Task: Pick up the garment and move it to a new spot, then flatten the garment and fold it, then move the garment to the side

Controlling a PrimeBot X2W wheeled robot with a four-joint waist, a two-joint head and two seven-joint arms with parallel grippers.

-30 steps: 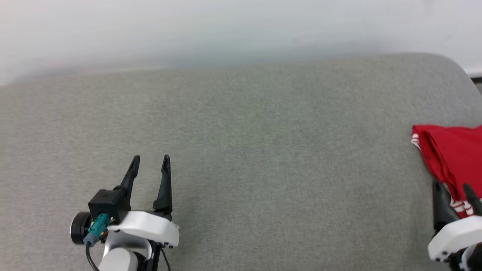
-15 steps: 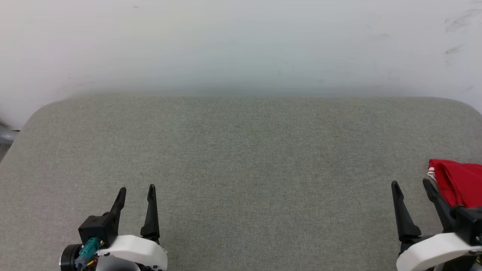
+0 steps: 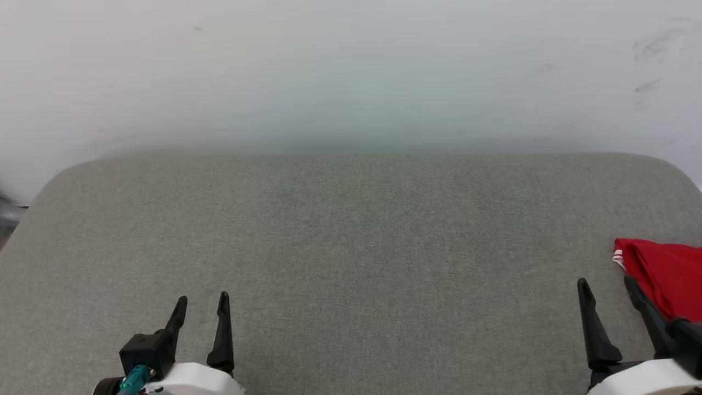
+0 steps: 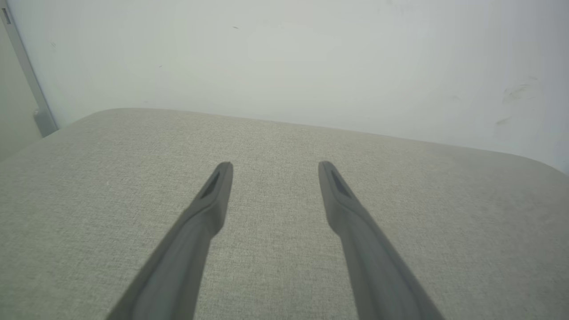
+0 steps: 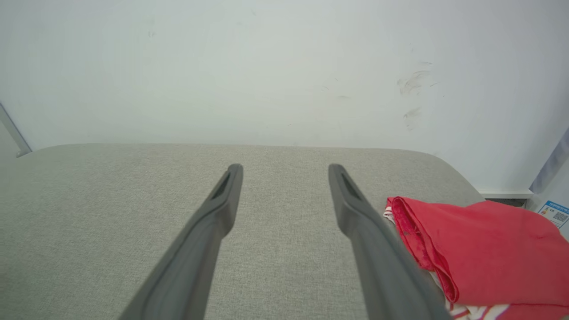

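The garment is a folded bright red shirt with a bit of red-and-white striped trim, lying at the far right of the grey padded surface; the head view's right edge cuts it off. In the right wrist view the garment lies just right of my right finger, apart from it. My right gripper is open and empty beside the garment's left edge. My left gripper stands open and empty at the lower left. Open fingers also show in the left gripper and right gripper wrist views.
A pale wall with faint scuff marks rises behind the surface's rounded far edge. The whole middle of the padded surface is bare fabric. A grey rail runs down the wall at the left.
The camera has swung left and tilted up, so the garment slid toward the right edge. My right gripper has drawn back from over the garment's near edge and stands beside it, open.
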